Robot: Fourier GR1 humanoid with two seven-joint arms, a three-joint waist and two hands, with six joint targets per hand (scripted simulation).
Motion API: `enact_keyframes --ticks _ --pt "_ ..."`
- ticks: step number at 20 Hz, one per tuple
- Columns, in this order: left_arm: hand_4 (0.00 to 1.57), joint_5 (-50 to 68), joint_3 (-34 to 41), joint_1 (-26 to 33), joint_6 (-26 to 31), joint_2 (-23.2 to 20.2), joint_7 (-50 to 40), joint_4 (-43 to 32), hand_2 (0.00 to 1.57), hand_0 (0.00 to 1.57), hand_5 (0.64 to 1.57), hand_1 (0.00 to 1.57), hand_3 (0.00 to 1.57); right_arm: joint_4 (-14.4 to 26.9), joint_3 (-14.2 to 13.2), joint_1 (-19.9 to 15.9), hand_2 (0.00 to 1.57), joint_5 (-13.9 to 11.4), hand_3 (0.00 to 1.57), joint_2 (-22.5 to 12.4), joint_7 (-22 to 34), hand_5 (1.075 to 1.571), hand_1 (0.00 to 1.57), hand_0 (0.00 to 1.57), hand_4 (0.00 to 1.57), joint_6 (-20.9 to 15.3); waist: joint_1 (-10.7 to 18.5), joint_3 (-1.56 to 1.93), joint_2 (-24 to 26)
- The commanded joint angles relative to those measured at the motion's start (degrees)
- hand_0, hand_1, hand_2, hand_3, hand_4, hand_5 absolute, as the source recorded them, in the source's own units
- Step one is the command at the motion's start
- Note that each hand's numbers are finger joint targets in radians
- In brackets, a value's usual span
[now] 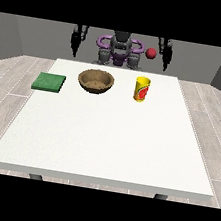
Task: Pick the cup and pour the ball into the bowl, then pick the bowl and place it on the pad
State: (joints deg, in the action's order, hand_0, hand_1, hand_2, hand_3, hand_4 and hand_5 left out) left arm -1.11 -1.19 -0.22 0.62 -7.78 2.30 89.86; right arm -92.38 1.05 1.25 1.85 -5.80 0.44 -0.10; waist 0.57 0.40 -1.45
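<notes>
Cup [142, 89] upright, centre-right; ball [151, 53] above it. Bowl [96, 81] left. Hand at the view's right [166, 53] raised; finger state: cannot tell. Bring it down beside the cup, grasp mid-body.

text: none readable; cup [142, 89]: red mark on yellow side, no legible letters

Pad [49, 82] at the table's [107, 142] left edge, bowl [96, 80] mid-rear, cup [141, 89] right of bowl.
</notes>
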Motion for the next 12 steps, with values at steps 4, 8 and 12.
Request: enact_keyframes --ticks 4,8,12 --pt "0.0 0.67 0.67 -0.64 0.68 -2.13 -4.18 5.11 0.0 0.0 1.524 0.0 0.0 -4.96 -0.71 -0.15 0.0 0.32 0.0 -2.05 4.33 1.568 0.0 0.0 0.0 0.03 -0.24 -0.28 13.16" --pt "0.0 10.97 -4.81 7.01 2.45 7.4 -1.66 10.0 0.0 0.0 1.531 0.0 0.0 -2.82 -3.95 4.88 0.0 5.11 0.0 1.37 -0.48 1.57 0.0 0.0 0.0 -0.57 2.75 -0.36 18.35" --pt "0.0 9.22 -9.99 8.38 -4.1 7.64 0.3 14.43 0.0 0.0 1.521 0.0 0.0 -4.75 -5.64 0.76 0.0 4.02 0.0 0.91 -0.1 1.566 0.0 0.0 0.0 -2.76 2.86 -0.4 12.3"
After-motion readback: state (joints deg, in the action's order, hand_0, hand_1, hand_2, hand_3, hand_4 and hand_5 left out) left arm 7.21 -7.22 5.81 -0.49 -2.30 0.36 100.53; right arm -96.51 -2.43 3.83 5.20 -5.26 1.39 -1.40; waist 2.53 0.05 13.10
